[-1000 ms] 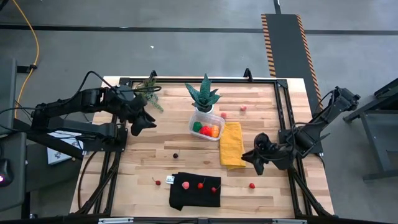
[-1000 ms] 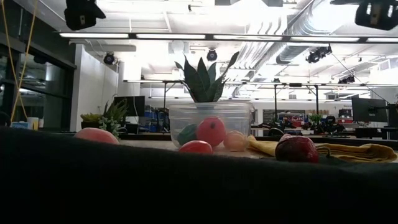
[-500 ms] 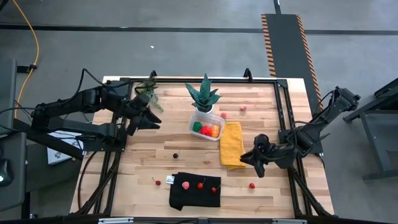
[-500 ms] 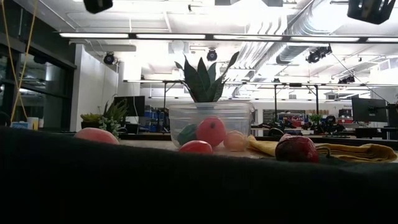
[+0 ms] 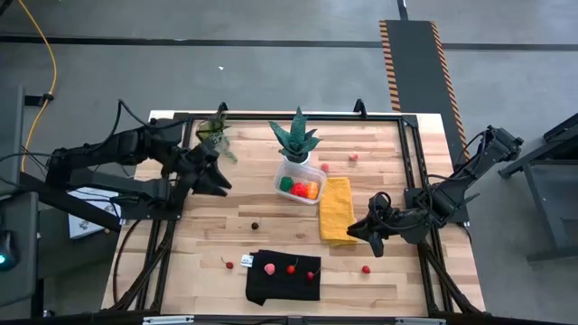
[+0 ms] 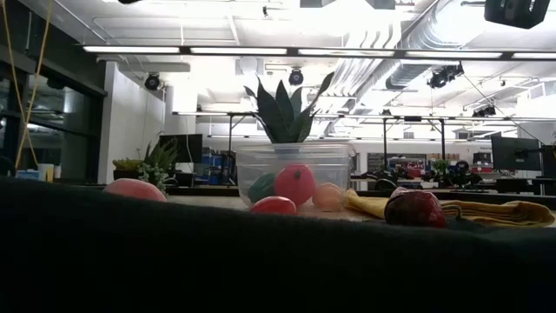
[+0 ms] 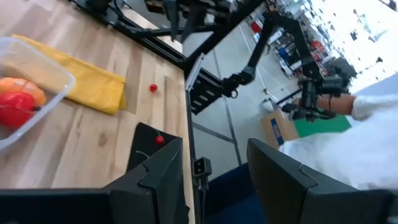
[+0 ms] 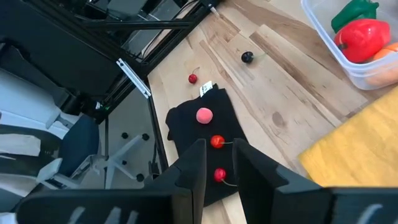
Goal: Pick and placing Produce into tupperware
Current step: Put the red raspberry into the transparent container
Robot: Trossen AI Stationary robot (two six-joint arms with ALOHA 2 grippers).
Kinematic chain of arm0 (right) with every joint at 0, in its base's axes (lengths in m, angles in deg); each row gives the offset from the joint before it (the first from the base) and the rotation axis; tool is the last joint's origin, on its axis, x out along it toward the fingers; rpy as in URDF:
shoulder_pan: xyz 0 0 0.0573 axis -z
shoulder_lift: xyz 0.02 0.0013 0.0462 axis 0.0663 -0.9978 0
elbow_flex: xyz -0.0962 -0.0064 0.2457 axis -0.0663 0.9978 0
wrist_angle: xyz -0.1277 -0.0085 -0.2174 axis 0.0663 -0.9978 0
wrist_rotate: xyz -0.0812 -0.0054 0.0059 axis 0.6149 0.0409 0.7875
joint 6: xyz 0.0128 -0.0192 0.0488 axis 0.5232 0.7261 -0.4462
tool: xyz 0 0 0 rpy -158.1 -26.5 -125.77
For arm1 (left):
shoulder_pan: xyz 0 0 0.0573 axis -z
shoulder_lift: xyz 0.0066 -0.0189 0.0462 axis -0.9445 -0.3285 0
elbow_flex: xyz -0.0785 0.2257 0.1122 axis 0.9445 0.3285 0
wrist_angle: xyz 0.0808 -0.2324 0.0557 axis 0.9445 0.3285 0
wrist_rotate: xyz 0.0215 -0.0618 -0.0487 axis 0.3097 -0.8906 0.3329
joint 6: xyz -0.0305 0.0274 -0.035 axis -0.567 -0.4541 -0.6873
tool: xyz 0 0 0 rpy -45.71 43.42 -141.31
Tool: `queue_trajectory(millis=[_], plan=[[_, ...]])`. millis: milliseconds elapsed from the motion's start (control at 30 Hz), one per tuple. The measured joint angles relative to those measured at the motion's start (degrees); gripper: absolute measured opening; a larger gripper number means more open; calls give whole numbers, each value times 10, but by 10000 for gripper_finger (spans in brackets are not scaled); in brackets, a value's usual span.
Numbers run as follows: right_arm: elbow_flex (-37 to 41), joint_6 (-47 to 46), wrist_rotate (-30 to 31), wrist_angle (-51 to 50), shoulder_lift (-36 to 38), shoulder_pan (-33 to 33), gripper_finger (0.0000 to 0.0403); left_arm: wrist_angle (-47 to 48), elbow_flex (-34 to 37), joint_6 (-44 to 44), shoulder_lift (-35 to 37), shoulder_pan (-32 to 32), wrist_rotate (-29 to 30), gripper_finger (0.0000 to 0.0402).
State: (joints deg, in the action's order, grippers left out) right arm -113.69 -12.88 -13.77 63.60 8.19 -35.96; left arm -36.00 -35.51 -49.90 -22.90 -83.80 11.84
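The tupperware is a clear box on the table's middle, with red, orange and green produce inside. More produce lies loose. Two cherries and a pink piece rest on a black cloth. A red piece and a dark one lie on the wood, and another red piece lies near the right side. My left gripper hovers open, left of the tupperware. My right gripper hovers above the yellow cloth's near end, its fingers a narrow gap apart.
A yellow cloth lies right of the tupperware. A spiky plant in a white pot stands just behind the tupperware, and a small plant stands at the far left. Two pink pieces lie near the far edge. Bare wood lies between the tupperware and the black cloth.
My left gripper has risen, leaving the top of the low view, and shifted a little toward the near edge. My right gripper has stayed in place. No produce has moved.
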Motion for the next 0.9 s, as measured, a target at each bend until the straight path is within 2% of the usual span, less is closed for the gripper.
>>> queue_trajectory(millis=[133, 567, 900], plan=[[0, -1, 0, 0, 0, 0, 69, -4, 0, -11, 0, 58, 34, 168], [0, -10, -35, 35, 0, 0, 69, -40, 0, -48, 0, 273, 258, 168], [0, -14, -36, 56, 0, -10, 69, -37, 0, -87, 0, 387, 403, 168]])
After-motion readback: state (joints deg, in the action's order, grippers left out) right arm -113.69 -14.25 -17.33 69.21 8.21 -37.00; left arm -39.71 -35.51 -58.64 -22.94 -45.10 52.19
